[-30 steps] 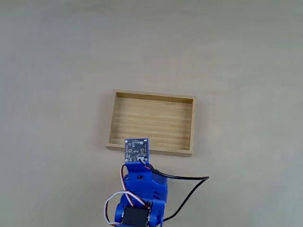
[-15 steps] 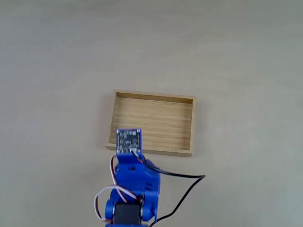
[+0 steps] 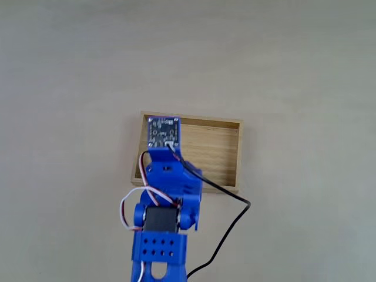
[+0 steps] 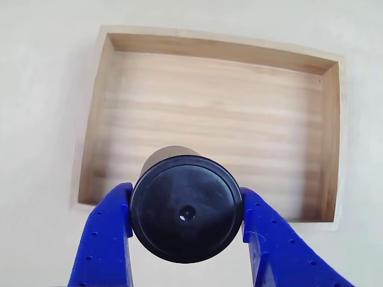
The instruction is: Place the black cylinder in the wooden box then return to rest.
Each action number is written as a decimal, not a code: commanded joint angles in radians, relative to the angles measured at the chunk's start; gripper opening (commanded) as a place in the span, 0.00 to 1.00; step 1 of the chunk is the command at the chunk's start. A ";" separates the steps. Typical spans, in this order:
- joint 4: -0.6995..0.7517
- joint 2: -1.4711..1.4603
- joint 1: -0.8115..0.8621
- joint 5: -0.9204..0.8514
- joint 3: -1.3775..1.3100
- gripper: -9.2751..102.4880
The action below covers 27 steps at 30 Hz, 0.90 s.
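In the other view the black cylinder (image 4: 185,209) is clamped between the two blue fingers (image 4: 105,239) of my gripper (image 4: 185,215), its round dimpled top facing the camera. It hangs above the near part of the wooden box (image 4: 215,51), whose slatted floor holds nothing. In the fixed view the blue arm (image 3: 167,200) reaches over the wooden box (image 3: 229,155) from below, and a square blue circuit board (image 3: 164,132) on the wrist covers the box's left part. The cylinder and fingers are hidden under the arm there.
A black cable (image 3: 229,226) loops from the arm to the right across the pale table (image 3: 294,70). Red and white wires (image 3: 132,202) curl at the arm's left side. Bare tabletop surrounds the box on all sides.
The arm has pushed forward in the fixed view: the circuit board went from the box's near wall to over its far left part, and more of the arm has come into view.
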 commanded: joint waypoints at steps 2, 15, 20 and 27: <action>-0.057 0.074 0.031 0.017 -0.170 0.26; -0.127 0.298 0.034 -0.003 -0.268 0.26; -0.130 0.371 0.044 -0.005 -0.316 0.26; -0.130 0.422 0.061 -0.002 -0.345 0.26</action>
